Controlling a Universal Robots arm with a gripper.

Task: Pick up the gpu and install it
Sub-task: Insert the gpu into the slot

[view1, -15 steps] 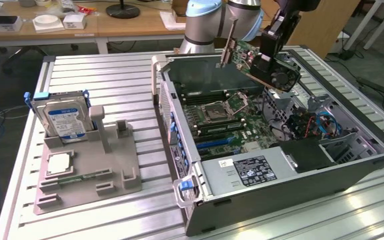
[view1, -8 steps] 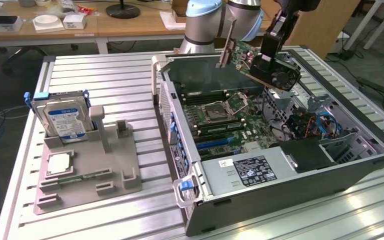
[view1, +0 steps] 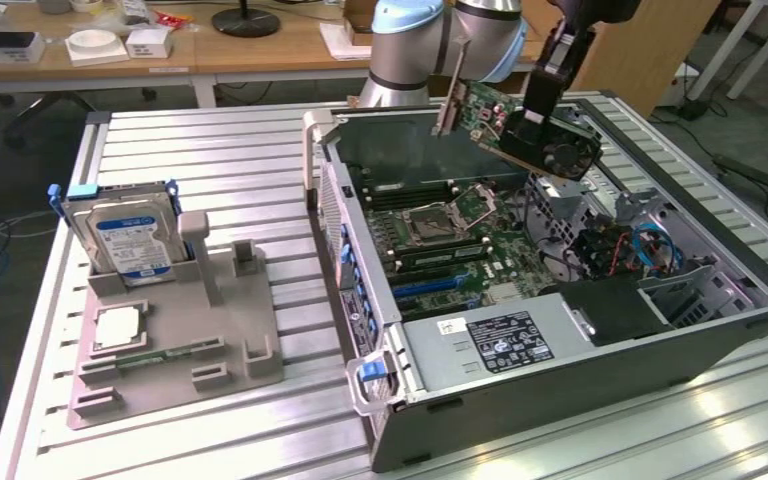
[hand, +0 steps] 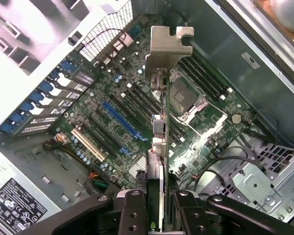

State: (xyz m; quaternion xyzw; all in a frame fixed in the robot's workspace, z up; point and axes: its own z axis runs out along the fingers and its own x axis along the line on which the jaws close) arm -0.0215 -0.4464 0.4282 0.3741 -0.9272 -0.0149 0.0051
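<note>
Nearest, a ribbed silver aluminium table [view1: 224, 150] carries a grey plastic fixture [view1: 184, 350] holding an upright silver hard drive with a blue-and-white label [view1: 124, 235] and a small square silver-topped chip [view1: 117, 328]. Toward the exterior view's right lies an open black computer case [view1: 598, 360] with its green motherboard [view1: 451, 250] exposed. Over the case's far end the black gripper [view1: 540, 118] is clamped on the gpu [view1: 551, 145], a thin circuit card with a silver metal bracket, hanging above the board; beyond stand the pale-blue arm [view1: 418, 40] and wooden desks [view1: 264, 55] bearing white boxes [view1: 97, 45].
</note>
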